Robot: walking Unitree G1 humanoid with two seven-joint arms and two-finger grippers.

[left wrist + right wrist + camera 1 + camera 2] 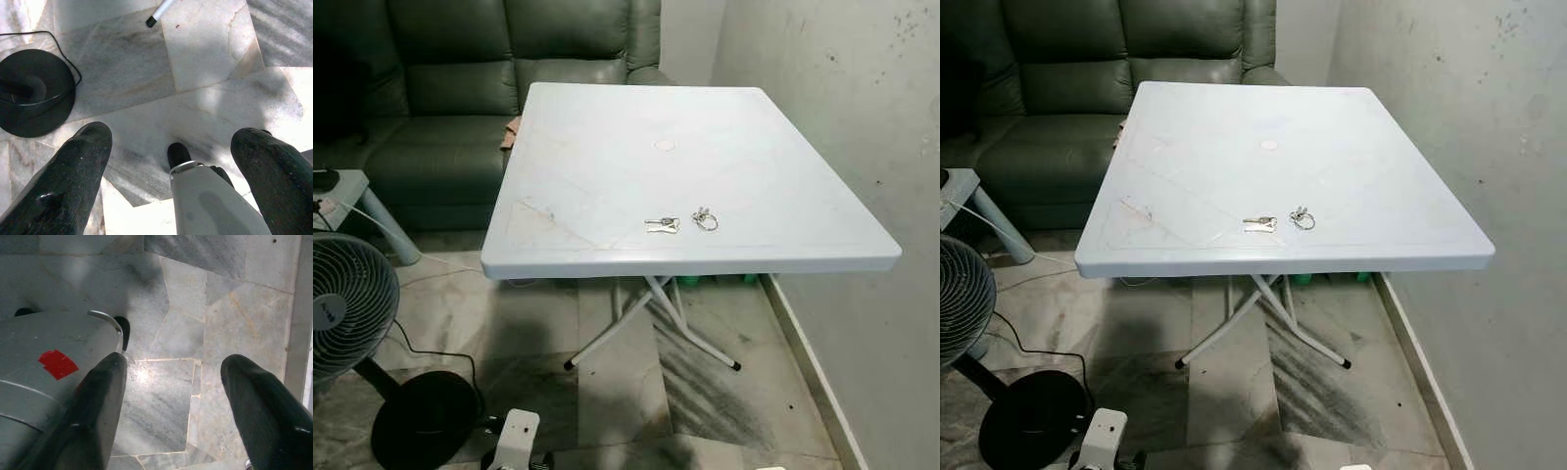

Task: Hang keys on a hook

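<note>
A small bunch of keys [663, 225] lies near the front edge of a white folding table [607, 147], with its metal ring [705, 220] just to the right. The same keys [1259, 224] and ring [1301, 219] show in the right eye view. My left gripper [171, 169] hangs low over the marble floor, fingers spread wide with nothing between them. My right gripper [171, 404] also hangs by my side over the floor, open and empty. I see no hook.
A dark green sofa [460, 88] stands behind the table. A standing fan [347, 304] with a round black base [423, 419] and cable is at my left. A white wall [862, 147] runs along the right. The table's legs [651, 318] cross underneath.
</note>
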